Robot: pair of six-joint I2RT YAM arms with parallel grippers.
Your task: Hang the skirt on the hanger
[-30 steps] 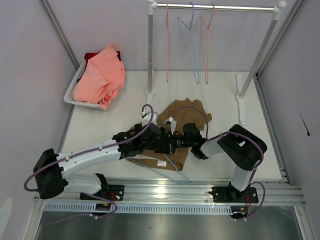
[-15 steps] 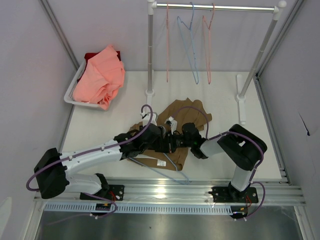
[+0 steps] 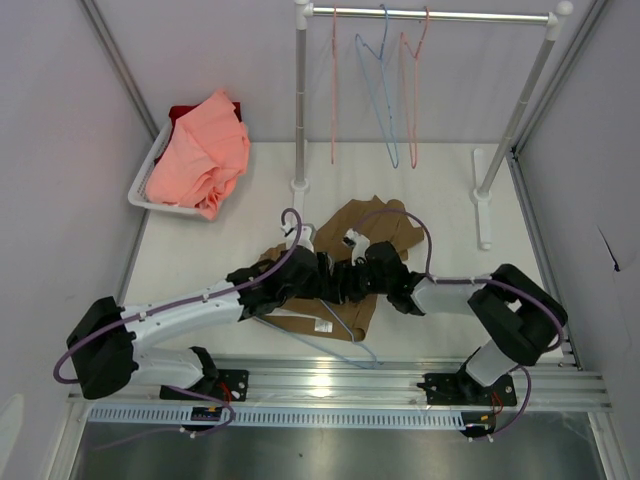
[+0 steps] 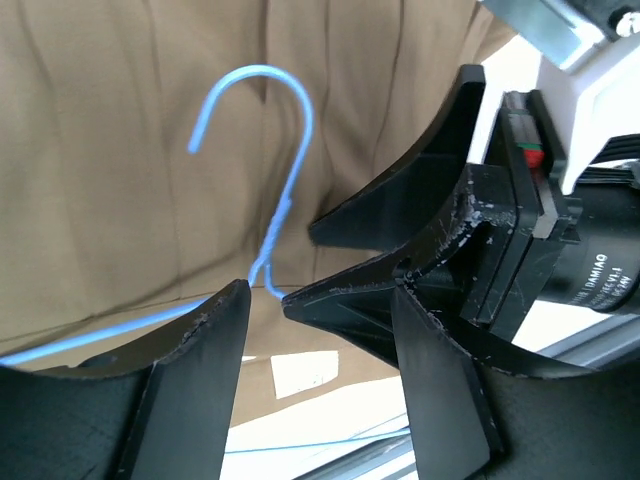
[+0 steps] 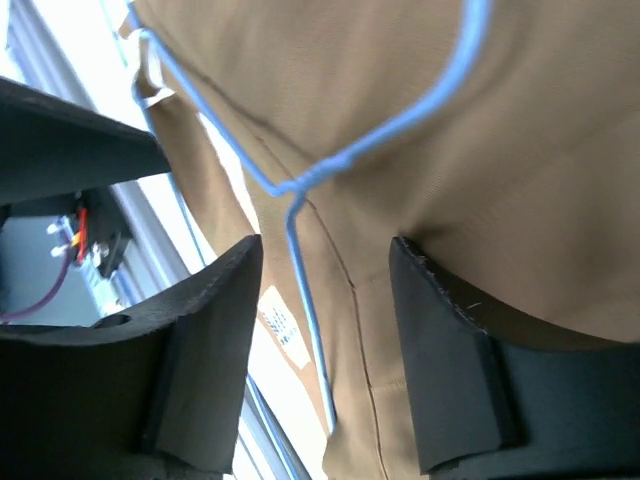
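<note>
The tan-brown skirt (image 3: 375, 225) lies crumpled on the table's middle, and its white label (image 4: 305, 370) shows near the front hem. The pale blue hanger (image 3: 320, 340) lies on and in front of it. Its hook (image 4: 290, 130) rests on the cloth. Both grippers meet tip to tip over the skirt's front part. My left gripper (image 3: 330, 275) (image 4: 318, 300) is open, the hanger's neck just beyond its fingertips and one black finger of the other gripper (image 4: 400, 250) reaching into its gap. My right gripper (image 3: 352, 280) (image 5: 325, 250) is open, a hanger wire (image 5: 310, 330) running untouched through its gap.
A white basket (image 3: 150, 175) with a salmon-pink garment (image 3: 200, 150) stands at the back left. A clothes rack (image 3: 300, 100) spans the back, with pink hangers (image 3: 412, 90) and a blue one (image 3: 385, 100) on its rail. A metal rail (image 3: 330, 380) edges the table's front.
My right gripper has gone from shut to open, and its elbow has swung out to the right. My left jaws have narrowed somewhat. The rack hangers sway slightly.
</note>
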